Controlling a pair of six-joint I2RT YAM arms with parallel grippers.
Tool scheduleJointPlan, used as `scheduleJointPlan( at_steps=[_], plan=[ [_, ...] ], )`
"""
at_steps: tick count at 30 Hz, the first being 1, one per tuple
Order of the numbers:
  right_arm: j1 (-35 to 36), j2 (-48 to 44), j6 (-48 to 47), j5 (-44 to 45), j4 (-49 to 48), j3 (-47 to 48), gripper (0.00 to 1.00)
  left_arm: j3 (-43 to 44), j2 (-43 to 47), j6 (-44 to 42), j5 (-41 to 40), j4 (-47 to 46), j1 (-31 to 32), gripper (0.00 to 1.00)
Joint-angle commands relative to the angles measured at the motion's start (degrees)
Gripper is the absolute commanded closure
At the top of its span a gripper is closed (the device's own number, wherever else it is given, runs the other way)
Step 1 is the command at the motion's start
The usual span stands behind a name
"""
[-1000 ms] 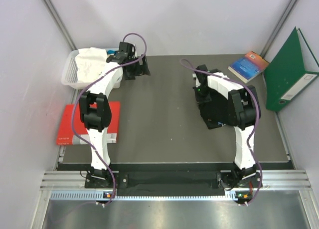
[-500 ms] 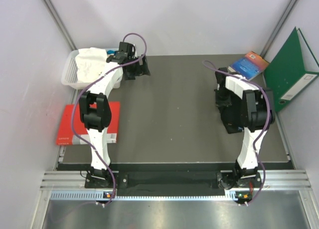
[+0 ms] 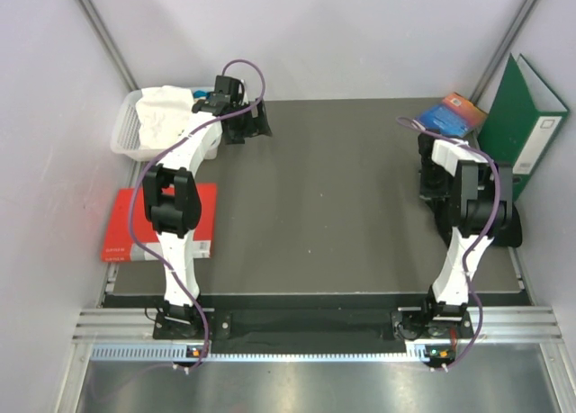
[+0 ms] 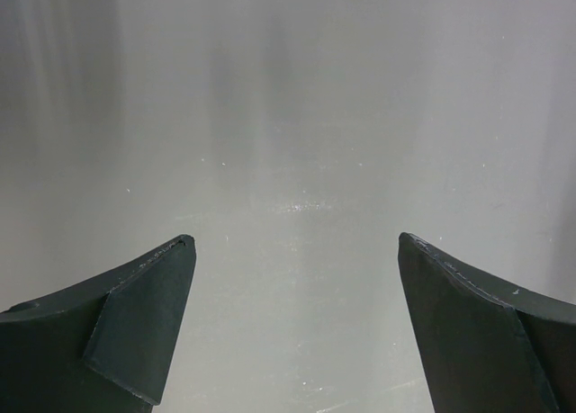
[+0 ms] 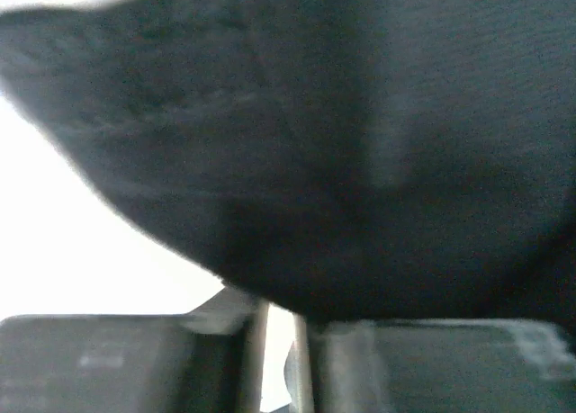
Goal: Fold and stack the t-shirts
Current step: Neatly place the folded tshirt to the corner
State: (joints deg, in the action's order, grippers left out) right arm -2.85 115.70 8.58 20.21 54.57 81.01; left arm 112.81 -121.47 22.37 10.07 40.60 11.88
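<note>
The right gripper [image 5: 281, 341] had swung from mid-tabletop [image 3: 315, 188] to the right edge, jaws pinched nearly together on the black t-shirt [image 3: 506, 233]; probably its stacking spot; the left gripper [image 4: 292, 278] hung wide open, empty, beside the white t-shirts [image 3: 166, 107] in their basket [image 3: 121, 139].

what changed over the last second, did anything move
The right claw carried the black shirt from the middle of the table to its right edge, and still looks closed on it. The green binder, splayed open before, has shifted and turned a little. The left claw stayed open by the basket; the red book and blue book did not move.
</note>
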Motion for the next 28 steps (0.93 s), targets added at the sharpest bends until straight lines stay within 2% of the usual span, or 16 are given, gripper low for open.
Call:
scheduleJointPlan(
  at_steps=[1,2,3,5,6,7,9,20,25,28],
  plan=[
    [1.7,-3.8,-4.5,-9.3,-4.0,1.0,0.71,-0.3,0.8,-1.2,0.9,-1.0,-0.3,0.01],
    [4.3,-6.4,-5.1,-10.7,-4.9,1.1,0.63,-0.3,1.0,-1.4,0.8,-1.0,-0.3,0.01],
    [5.5,-7.8,-5.2,-11.1,-6.1,1.3,0.49,-0.5,1.0,-1.6,0.8,-1.0,-0.2,0.01],
    [8.7,-10.9,-6.6,-13.4,-7.5,2.3,0.37,-0.8,1.4,-2.2,1.0,-1.0,-0.2,0.01],
    [9.7,-11.6,-6.7,-13.7,-9.1,2.8,0.21,-1.2,1.5,-2.4,1.0,-1.0,-0.2,0.01],
    [10.5,-12.3,-7.6,-15.3,-9.8,3.4,0.16,-1.5,1.9,-2.5,0.8,-1.2,-0.1,0.01],
    [12.7,-13.0,-7.7,-16.3,-12.0,5.5,0.01,-2.1,2.3,-2.7,0.7,-1.7,-0.1,0.01],
    [21.6,-2.4,-8.1,-25.4,-20.6,18.5,0.00,-2.7,1.3,-3.3,-0.1,0.3,0.2,0.01],
    [22.8,2.9,-6.8,-27.4,-21.4,25.5,0.00,-3.7,-0.3,-5.6,1.3,1.3,0.2,0.01],
    [22.9,3.0,-7.0,-27.9,-21.9,26.1,0.00,-4.3,-0.6,-6.9,-0.3,1.5,0.3,0.01]
  ],
)
